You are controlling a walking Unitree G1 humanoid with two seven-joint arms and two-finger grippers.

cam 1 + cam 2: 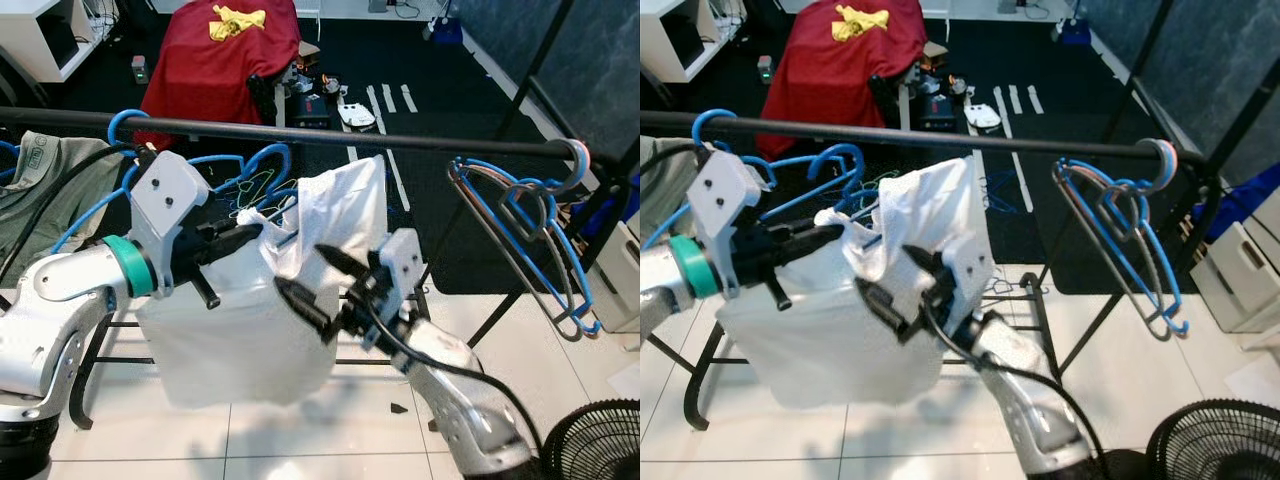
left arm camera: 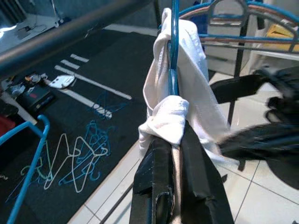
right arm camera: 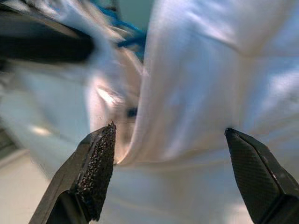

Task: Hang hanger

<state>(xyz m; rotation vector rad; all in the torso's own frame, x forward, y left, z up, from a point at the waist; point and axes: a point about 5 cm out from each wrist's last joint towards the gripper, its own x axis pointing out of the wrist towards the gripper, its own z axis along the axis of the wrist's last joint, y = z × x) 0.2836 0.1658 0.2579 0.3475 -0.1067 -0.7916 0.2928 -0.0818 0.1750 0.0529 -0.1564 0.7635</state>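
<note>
A white garment point(image 1: 250, 320) hangs on a blue hanger point(image 1: 262, 172) just below the black rail point(image 1: 330, 135). My left gripper point(image 1: 248, 236) is shut on the bunched white cloth and the hanger's blue wire; in the left wrist view the fingers point(image 2: 170, 175) pinch the cloth point(image 2: 180, 100). The hanger's hook sits close under the rail. My right gripper point(image 1: 310, 275) stands open in front of the garment, with its fingertips point(image 3: 98, 163) apart and white cloth between them in the right wrist view.
Several empty blue and grey hangers point(image 1: 530, 230) hang at the rail's right end. A grey shirt point(image 1: 40, 175) hangs at the left. A red-covered chair point(image 1: 225, 60) and clutter stand on the dark carpet behind. A black fan point(image 1: 590, 440) sits at the lower right.
</note>
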